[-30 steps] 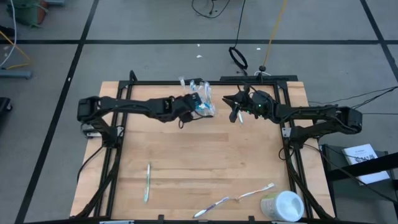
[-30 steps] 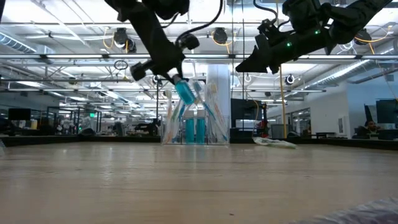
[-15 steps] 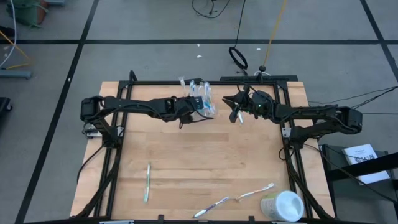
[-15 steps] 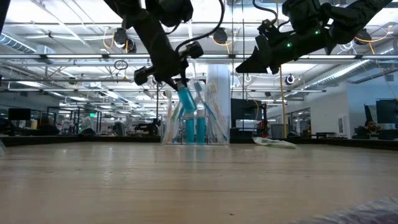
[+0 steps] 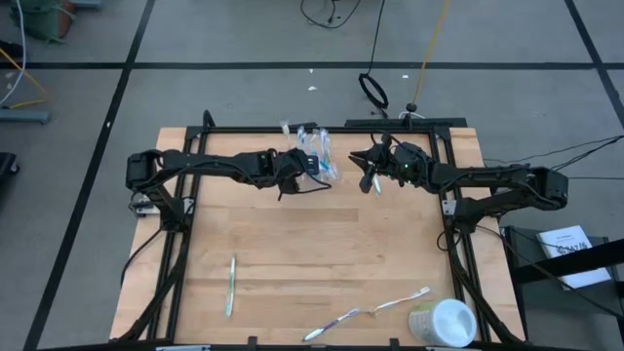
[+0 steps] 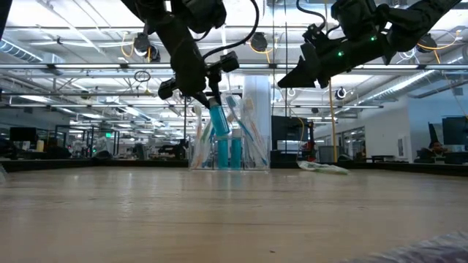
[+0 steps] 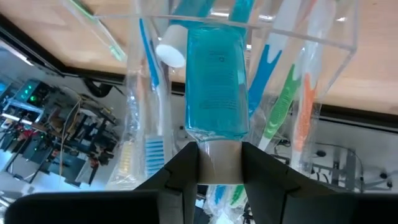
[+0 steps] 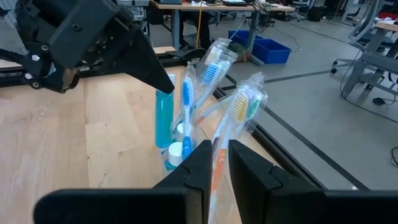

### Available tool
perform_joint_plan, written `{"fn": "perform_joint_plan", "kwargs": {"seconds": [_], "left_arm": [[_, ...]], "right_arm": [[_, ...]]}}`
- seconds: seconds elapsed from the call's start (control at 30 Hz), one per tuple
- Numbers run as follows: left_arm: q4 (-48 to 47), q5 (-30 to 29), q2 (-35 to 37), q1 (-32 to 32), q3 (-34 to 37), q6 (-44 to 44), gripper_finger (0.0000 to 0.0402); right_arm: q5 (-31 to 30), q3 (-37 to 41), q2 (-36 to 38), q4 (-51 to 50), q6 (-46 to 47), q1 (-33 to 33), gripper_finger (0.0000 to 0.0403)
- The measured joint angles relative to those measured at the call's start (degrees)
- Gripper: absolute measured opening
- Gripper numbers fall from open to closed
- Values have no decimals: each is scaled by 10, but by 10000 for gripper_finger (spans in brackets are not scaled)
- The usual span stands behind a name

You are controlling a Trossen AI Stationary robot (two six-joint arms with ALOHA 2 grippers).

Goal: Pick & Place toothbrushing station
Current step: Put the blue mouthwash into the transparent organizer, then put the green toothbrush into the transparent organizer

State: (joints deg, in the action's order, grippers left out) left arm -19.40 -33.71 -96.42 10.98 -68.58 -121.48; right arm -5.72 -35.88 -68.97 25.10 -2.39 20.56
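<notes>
A clear plastic cup [image 5: 310, 154] stands at the table's far middle, holding several pastel toothbrushes [image 8: 239, 106] and blue toothpaste tubes [image 6: 235, 153]. My left gripper [image 5: 292, 175] is beside it on the left, shut on another blue toothpaste tube [image 7: 216, 81]. That tube's free end is at the cup's mouth [image 7: 249, 28], among the brushes. My right gripper [image 5: 370, 178] hangs shut and empty, above the table to the right of the cup. It also shows in the low view [image 6: 296, 74]. My left gripper pinches the tube's white cap end [image 7: 217, 163] between its two fingers. The fingers slant down toward the cup from its left side. The tube [image 6: 218, 118] hangs nearly upright below the fingers, clear of the table, its flat end pointing down at the cup.
One loose toothbrush [image 5: 231, 285] lies at the near left, and others [image 5: 369, 310] lie at the near middle. A larger white cup [image 5: 444, 322] lies at the near right corner. A black frame [image 5: 322, 129] runs around the table.
My left gripper has moved a little toward the cup and come down. The tube in it has swung from slanting to nearly upright, and its lower end has sunk toward the cup's mouth.
</notes>
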Motion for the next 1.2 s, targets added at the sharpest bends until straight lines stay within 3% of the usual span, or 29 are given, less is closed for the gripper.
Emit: {"fn": "perform_joint_plan", "kwargs": {"seconds": [0.4,0.57,0.97,1.2], "left_arm": [[-1,27,0,10,0,-28,106],[-3,56,-1,9,0,3,108],[-1,53,-1,10,0,18,161],[0,54,-1,10,0,58,168]], "right_arm": [[0,0,0,3,-1,0,43],[0,0,0,3,-16,0,43],[0,0,0,3,-28,0,43],[0,0,0,3,-30,0,43]]}}
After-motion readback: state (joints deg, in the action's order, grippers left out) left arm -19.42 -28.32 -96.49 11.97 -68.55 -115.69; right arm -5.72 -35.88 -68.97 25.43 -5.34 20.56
